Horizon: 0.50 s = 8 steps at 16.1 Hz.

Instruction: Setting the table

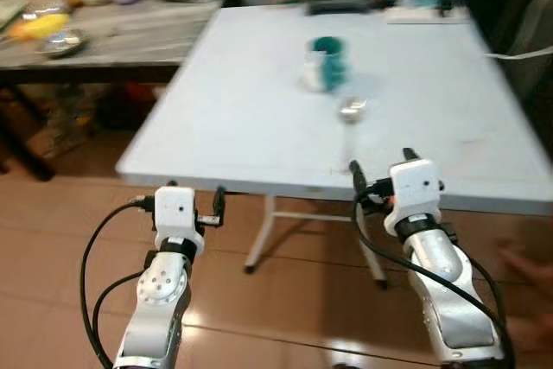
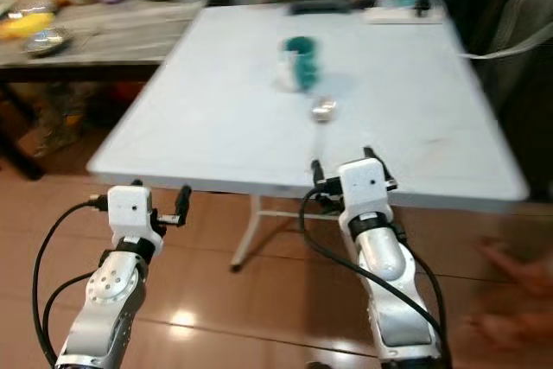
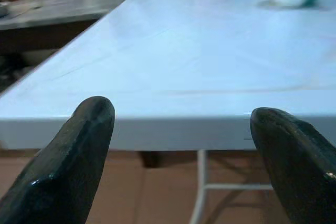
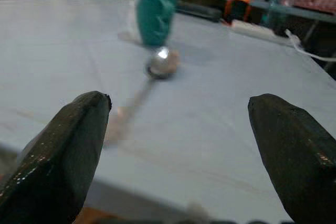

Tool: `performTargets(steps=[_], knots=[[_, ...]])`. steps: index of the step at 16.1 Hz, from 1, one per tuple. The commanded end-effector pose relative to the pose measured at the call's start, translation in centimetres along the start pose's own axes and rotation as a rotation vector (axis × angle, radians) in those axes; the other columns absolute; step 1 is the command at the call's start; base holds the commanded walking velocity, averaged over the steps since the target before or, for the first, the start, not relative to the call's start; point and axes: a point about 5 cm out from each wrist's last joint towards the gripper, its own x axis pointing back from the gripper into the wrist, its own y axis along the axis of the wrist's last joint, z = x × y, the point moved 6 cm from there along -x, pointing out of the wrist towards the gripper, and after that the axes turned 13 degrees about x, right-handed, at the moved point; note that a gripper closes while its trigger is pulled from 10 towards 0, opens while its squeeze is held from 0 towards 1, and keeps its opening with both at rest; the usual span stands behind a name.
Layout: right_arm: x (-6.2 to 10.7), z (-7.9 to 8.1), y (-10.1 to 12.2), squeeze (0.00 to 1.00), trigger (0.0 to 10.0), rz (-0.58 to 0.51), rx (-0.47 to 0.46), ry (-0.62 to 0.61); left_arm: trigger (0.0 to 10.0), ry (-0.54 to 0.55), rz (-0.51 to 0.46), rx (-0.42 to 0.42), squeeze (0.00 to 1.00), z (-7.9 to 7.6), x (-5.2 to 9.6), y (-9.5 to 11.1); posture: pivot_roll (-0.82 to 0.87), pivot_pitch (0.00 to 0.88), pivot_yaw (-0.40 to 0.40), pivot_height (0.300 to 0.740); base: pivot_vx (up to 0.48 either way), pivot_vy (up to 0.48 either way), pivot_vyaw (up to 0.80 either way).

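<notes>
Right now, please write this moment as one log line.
left tool: open, before table edge | right tool: open, facing spoon | teal cup: upright beyond spoon

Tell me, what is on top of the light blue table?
On the table stand a teal cup and a spoon; a power strip lies at the far edge. The cup's inside is hidden.

Silver arms, white wrist blocks, black cables, seemingly glossy black fingers (image 3: 79, 166).
</notes>
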Motion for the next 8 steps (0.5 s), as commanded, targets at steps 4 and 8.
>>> performTargets(steps=[4, 8], knots=[[0.0, 0.6, 0.1, 0.00, 10.0, 0.004, -0.027, 0.005, 10.0, 0.018, -0.001, -0.013, 0.00, 0.9, 0.2, -0.1, -0.30, 0.127, 0.141, 0.740, 0.000, 0.000, -0.46], [0.2, 0.7, 0.3, 0.00, 10.0, -0.004, -0.026, 0.007, 10.0, -0.043, 0.004, 0.024, 0.00, -0.1, 0.2, -0.2, -0.31, 0.130, 0.143, 0.740, 0.000, 0.000, 0.00]])
